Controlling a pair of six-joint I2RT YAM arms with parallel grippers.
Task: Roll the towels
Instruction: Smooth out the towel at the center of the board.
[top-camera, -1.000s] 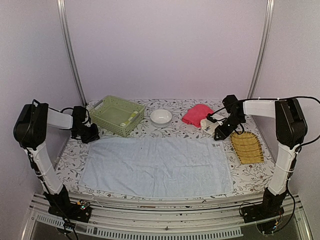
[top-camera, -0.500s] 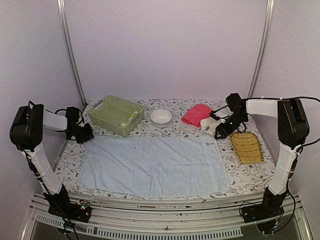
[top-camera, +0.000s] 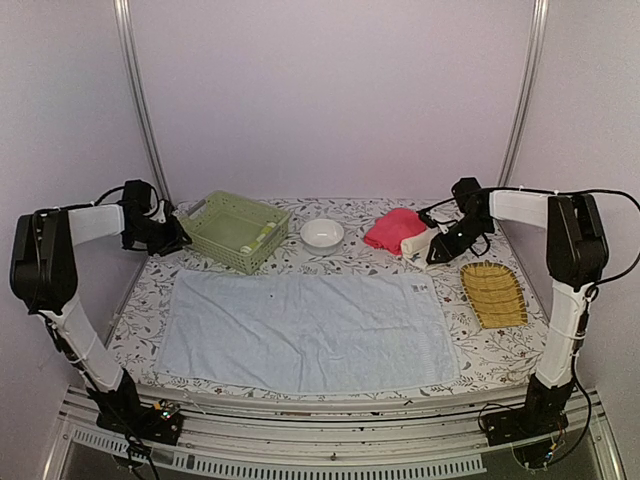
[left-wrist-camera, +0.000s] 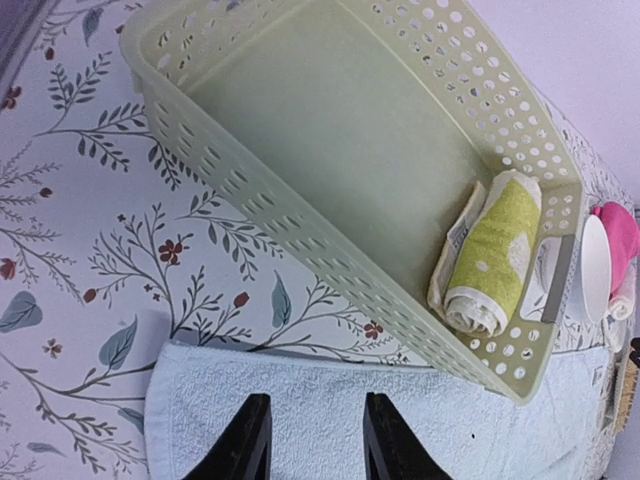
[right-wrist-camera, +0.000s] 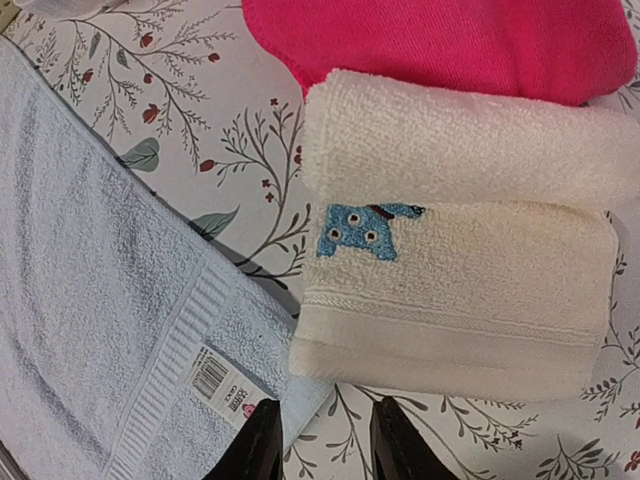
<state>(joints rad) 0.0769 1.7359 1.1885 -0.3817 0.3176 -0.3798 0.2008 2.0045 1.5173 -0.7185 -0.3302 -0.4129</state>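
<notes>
Currently the pale blue towel (top-camera: 310, 330) lies flat across the near desk (top-camera: 490, 352). At its far corners, the left gripper (left-wrist-camera: 315, 400) and right gripper (right-wrist-camera: 325, 405) hover part-open, empty. Uneven pinches could skew the roll or snag the green basket (left-wrist-camera: 300, 230) or cream towel (right-wrist-camera: 450, 290).

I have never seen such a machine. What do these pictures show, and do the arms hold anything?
Two robot arms are bolted to a table. The wide picture is from a fixed camera above and behind them; the other two are from wrist cameras. On the table lie a large pale blue towel, a pink towel, a cream towel, a white bowl, a yellow tray and a green basket with a rolled yellow-green towel inside. The left gripper and the right gripper are open and hold nothing.
</notes>
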